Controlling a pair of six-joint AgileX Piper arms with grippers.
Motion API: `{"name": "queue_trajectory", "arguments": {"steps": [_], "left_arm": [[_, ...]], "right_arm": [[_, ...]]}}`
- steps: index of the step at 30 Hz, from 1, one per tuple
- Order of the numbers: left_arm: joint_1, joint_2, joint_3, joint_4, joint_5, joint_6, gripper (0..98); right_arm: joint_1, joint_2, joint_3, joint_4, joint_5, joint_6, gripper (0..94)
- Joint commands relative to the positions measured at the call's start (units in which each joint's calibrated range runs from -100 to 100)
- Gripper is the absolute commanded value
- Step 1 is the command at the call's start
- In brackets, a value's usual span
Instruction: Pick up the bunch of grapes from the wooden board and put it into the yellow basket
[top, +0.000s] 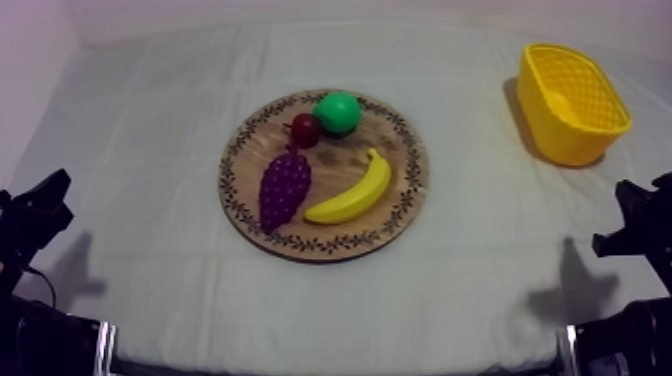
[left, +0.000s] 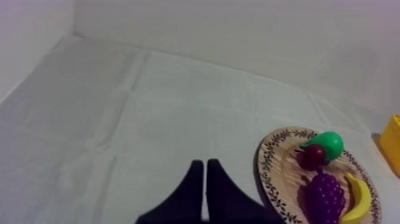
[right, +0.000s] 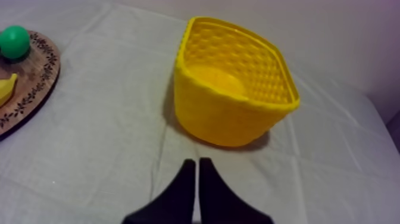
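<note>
Top: looks down aslant onto wooden board (top: 340, 238). Wrists: look low, forward, from either side, sharing that board.

Both arms sat low at rest, one at each side. The left arm (top: 32, 222) was folded down at its own side. The left gripper (left: 205, 162) pointed straight ahead from its wrist, its two black fingers (left: 191, 184) pressed together into a narrow wedge with nothing between them. The right arm (top: 640, 228) mirrored it, tucked low on the opposite side. The right gripper (right: 197, 161) likewise reached forward from its wrist, its fingers (right: 186, 184) closed flat against each other, gripping nothing.
</note>
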Motion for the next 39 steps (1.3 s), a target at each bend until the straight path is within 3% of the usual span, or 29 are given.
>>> {"name": "queue_trajectory", "arguments": {"steps": [1, 26, 39], "left_arm": [[0.00, 0.00, -0.02, -0.04, -0.05, 0.01, 0.1], [0.00, 0.00, -0.02, -0.04, -0.05, 0.01, 0.1], [0.00, 0.00, -0.02, -0.04, -0.05, 0.01, 0.1]], "right_arm": [[-0.01, 0.00, 0.02, 0.02, 0.02, 0.00, 0.5], [0.13, 0.00, 0.02, 0.02, 0.02, -0.80, 0.5], [-1.94, 0.86, -0.52, 0.75, -0.97, 1.36, 0.5]]}}
